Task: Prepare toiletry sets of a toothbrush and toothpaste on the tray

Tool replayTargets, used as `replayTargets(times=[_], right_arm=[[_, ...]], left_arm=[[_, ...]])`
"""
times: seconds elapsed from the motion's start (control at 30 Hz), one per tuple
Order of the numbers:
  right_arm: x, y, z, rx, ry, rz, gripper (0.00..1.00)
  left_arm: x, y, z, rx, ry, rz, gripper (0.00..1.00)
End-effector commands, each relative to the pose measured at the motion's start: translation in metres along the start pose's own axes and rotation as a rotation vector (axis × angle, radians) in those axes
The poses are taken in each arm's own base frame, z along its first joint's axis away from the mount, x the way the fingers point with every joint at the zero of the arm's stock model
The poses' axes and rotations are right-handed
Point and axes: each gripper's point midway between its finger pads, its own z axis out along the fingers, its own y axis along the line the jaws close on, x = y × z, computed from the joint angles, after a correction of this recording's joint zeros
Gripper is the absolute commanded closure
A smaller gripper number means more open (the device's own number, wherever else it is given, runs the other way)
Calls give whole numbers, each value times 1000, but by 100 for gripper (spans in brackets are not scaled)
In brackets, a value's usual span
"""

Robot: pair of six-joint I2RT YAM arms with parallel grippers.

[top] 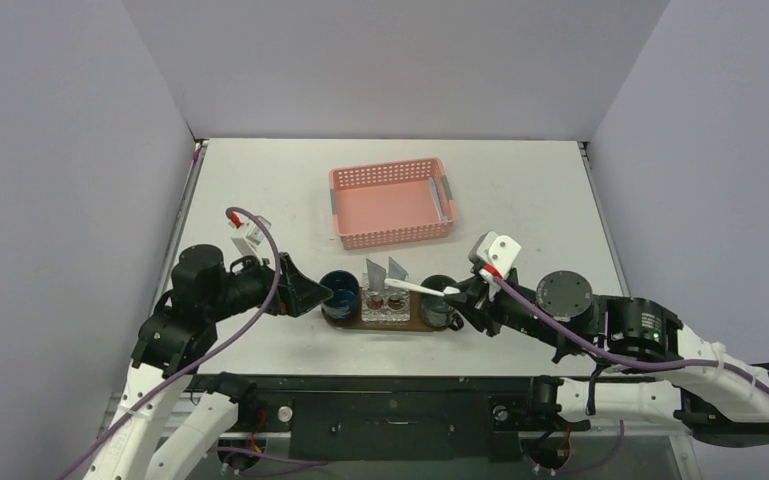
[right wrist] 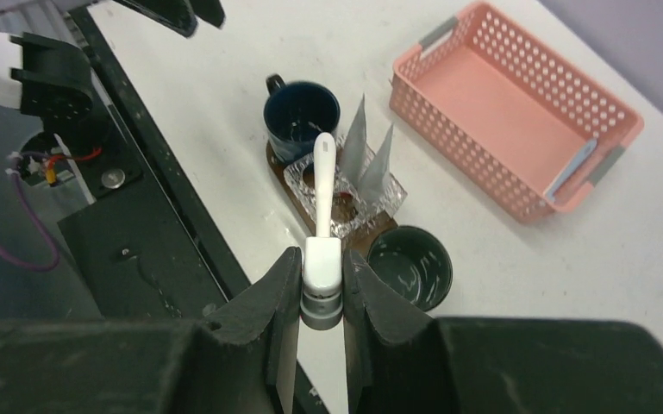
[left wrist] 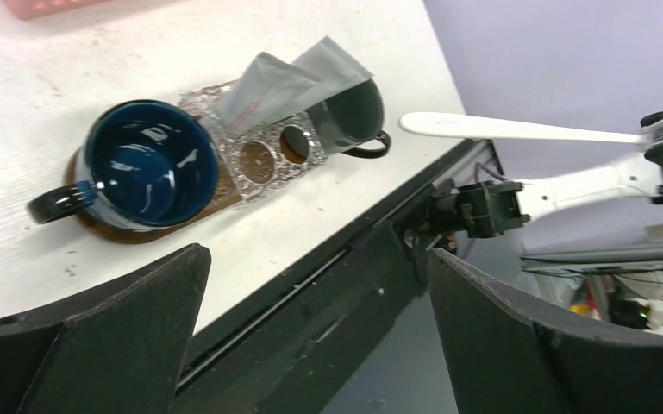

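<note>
Your left gripper (top: 305, 293) hangs with its jaws spread wide and nothing between them, just beside the blue mug (left wrist: 146, 164) at the left end of the tray (left wrist: 138, 231). Your right gripper (right wrist: 321, 267) pinches a white toothbrush (right wrist: 324, 185) by the head, its handle reaching out level over the clear holder (left wrist: 259, 159). The tray lies near the table's front edge between both grippers, in front of the pink basket (top: 390, 238), carrying two mugs, the holder and two grey toothpaste sachets (left wrist: 267, 86) standing in it.

Top view looks down from behind the arms — closer wrist views share the tray (top: 407, 323), ahead of left gripper (left wrist: 315, 259) and right gripper (right wrist: 321, 259)
</note>
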Motion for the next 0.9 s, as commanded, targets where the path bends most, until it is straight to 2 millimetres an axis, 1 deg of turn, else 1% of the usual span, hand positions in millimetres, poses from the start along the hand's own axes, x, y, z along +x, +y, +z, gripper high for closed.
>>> replayTargets(times=[0.0,0.1,0.23,0.43,0.87], right_arm=[[28,-14,-2,123,159,84,100],[38,-14,0,147,208,109,100],[47,-11,7,158,253,129,100],[58,-10,27,199,310,139,100],[62,-9,60,210,303,186,100]], left_arm=[[-7,19,-8,-107,-48,105,4],[-2,28,-7,-136,-43,110,4],[5,38,-6,-158,-38,120,4],[8,46,-4,-174,-48,134,4],[-1,45,-4,-162,-111,165,4]])
